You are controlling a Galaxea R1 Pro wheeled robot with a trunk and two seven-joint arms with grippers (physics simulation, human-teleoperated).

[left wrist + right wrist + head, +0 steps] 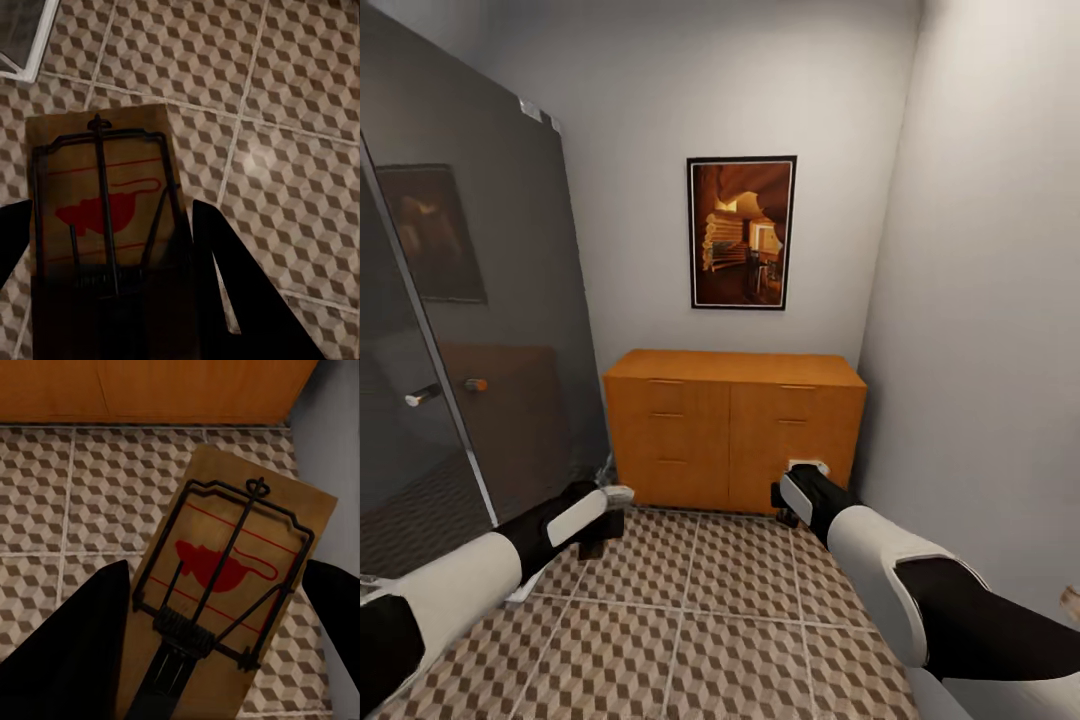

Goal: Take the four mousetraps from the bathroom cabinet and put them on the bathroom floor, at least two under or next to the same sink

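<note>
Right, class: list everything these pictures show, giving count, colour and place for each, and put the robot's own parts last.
mousetraps: two, tan with red marks; one in the left pincer, one in the right pincer.
cabinet: one, orange-brown, against the far wall.
bathroom floor: brown, beige and white cube tiles.
picture: one, dark-framed, on the wall above the cabinet.
glass panel: grey, left side.
left pincer: dark, low left.
right pincer: dark, before the cabinet.

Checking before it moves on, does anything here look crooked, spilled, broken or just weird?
Nothing stands out. Each hand, left and right, holds a mousetrap over the patterned floor; both traps look whole. The cabinet is shut and square to the wall, and the picture hangs straight.
</note>
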